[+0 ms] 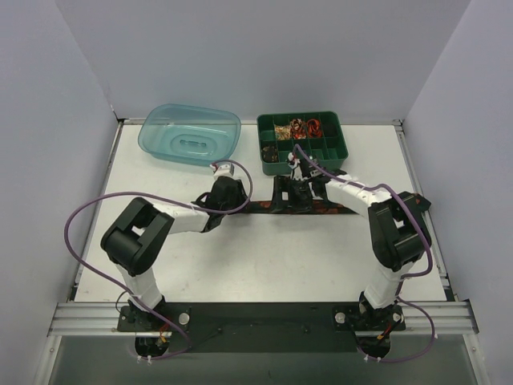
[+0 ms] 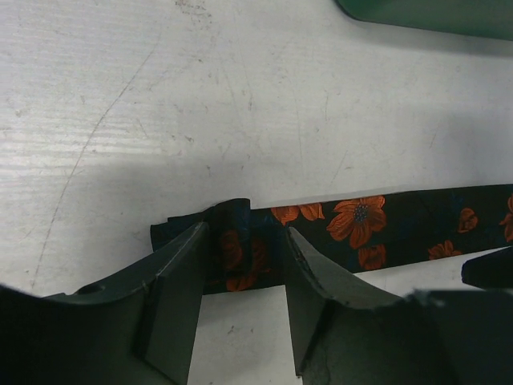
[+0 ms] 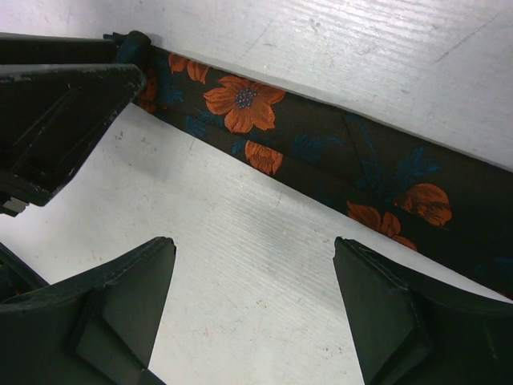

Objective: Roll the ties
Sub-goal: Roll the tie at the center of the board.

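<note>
Top external view: white table with both arms reaching out over its middle. Beyond the left gripper sits a translucent teal plastic tub. Beyond the right gripper sits a green plastic compartment tray with small reddish and tan coils in its far cells, too small to identify.

The long black fabric tie with orange-red flowers lies flat as one straight strip. It runs from under the left gripper, past the right gripper's near side, and out to that gripper's right.

Left wrist view: left gripper has its jaws apart, straddling the tie at its end. That end is folded over into a small first turn sitting between the fingers. One finger looks close against the fold and the other shows a gap. Not pinched, as far as I can see.

Right wrist view: right gripper has its jaws wide apart with nothing between them, over bare table. The tie is just beyond the fingertips.

Handling, as a judgement:
- The tie is thin, light, limp woven cloth, likely slick.
- It won't hold shape, and a loose turn would probably spring open or skew.
- Best hold is across the width at the folded end, pinching the whole turn.
- The other gripper should press the flat strip nearby so it feeds straight.
- Not fragile, but the edges snag easily.
</note>
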Robot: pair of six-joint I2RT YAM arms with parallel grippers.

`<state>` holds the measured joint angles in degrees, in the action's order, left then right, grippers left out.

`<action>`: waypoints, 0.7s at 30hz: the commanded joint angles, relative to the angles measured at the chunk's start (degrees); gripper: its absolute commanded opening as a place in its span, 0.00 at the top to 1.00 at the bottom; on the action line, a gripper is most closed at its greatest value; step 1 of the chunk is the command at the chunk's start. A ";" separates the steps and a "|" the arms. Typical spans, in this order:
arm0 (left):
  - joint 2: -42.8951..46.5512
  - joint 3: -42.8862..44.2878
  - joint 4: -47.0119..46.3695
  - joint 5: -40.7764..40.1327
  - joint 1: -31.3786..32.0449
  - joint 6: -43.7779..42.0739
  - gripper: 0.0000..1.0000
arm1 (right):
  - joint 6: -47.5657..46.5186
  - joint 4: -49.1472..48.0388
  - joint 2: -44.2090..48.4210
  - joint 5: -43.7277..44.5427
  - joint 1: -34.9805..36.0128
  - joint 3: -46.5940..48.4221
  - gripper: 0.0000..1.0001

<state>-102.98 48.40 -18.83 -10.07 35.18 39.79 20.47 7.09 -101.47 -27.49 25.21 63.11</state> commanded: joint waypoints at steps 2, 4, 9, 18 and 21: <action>4.01 -0.85 11.00 -0.92 -0.11 -1.64 0.46 | -0.69 1.26 -0.04 -0.82 1.33 3.33 0.18; 5.07 -0.42 12.14 -1.18 -0.29 -2.00 0.46 | -0.52 1.43 -0.22 -0.90 1.68 3.95 0.18; 8.14 -1.38 11.89 -1.27 -0.46 -2.00 0.45 | -0.52 2.22 -1.10 -0.82 2.65 6.32 0.18; 14.99 -5.16 8.11 -0.31 -1.78 -2.35 0.44 | -0.43 3.37 -2.50 -0.99 4.14 9.57 0.18; 17.54 -5.69 8.02 -0.83 -2.13 -2.96 0.43 | -0.52 3.72 -3.21 -0.99 4.67 10.71 0.18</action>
<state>-89.95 43.29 -8.82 -10.41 33.76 38.24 20.47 8.80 -103.48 -27.68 28.80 71.11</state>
